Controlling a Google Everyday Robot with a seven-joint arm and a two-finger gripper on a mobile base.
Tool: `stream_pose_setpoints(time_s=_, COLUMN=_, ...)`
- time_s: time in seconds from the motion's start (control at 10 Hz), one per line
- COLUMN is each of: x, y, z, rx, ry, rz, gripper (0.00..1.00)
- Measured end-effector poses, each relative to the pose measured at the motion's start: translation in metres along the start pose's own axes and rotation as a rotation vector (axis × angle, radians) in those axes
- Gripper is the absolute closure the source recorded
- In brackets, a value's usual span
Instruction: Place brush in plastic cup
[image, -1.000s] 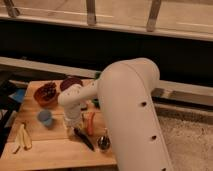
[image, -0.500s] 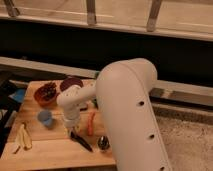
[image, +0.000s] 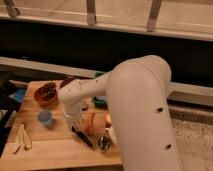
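Observation:
The brush (image: 85, 138) is held just above the wooden table (image: 55, 152), its black handle running down to the right. My gripper (image: 75, 125) hangs under the white arm (image: 140, 110) and is shut on the handle's upper left end. The arm's wrist hides part of the gripper. The light-blue plastic cup (image: 45, 117) stands upright on the table, left of the gripper and apart from it.
An orange carrot (image: 91, 122) lies just right of the gripper. A reddish bowl (image: 46, 93) with dark contents sits at the back left. Yellow peel-like pieces (image: 22, 137) lie at the front left. A green object (image: 100, 102) is behind the arm.
The gripper has risen a little and closed. The brush has risen with it.

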Motion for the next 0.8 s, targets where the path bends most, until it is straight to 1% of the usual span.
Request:
stream_pose_setpoints(time_s=0.1, x=-0.005, y=0.001, z=-0.008, rx=-0.005, ry=-0.025, rz=-0.022, gripper=1.00)
stream_pose_setpoints(time_s=0.2, x=-0.011, y=0.008, z=-0.016, rx=-0.023, ry=-0.056, rz=-0.060, gripper=1.00)
stream_pose_setpoints(time_s=0.3, x=-0.018, y=0.013, z=-0.024, rx=-0.054, ry=-0.088, rz=-0.099, gripper=1.00)
stream_pose_setpoints(time_s=0.4, x=-0.025, y=0.016, z=-0.032, rx=-0.094, ry=-0.126, rz=-0.145, gripper=1.00)
stream_pose_setpoints(time_s=0.5, x=-0.029, y=0.020, z=-0.038, rx=-0.123, ry=-0.150, rz=-0.182, gripper=1.00)
stream_pose_setpoints(time_s=0.6, x=-0.034, y=0.030, z=-0.048, rx=-0.164, ry=-0.183, rz=-0.248, gripper=1.00)
stream_pose_setpoints(time_s=0.7, x=-0.037, y=0.041, z=-0.056, rx=-0.195, ry=-0.204, rz=-0.311, gripper=1.00)
stream_pose_setpoints(time_s=0.8, x=-0.040, y=0.058, z=-0.062, rx=-0.241, ry=-0.221, rz=-0.384, gripper=1.00)
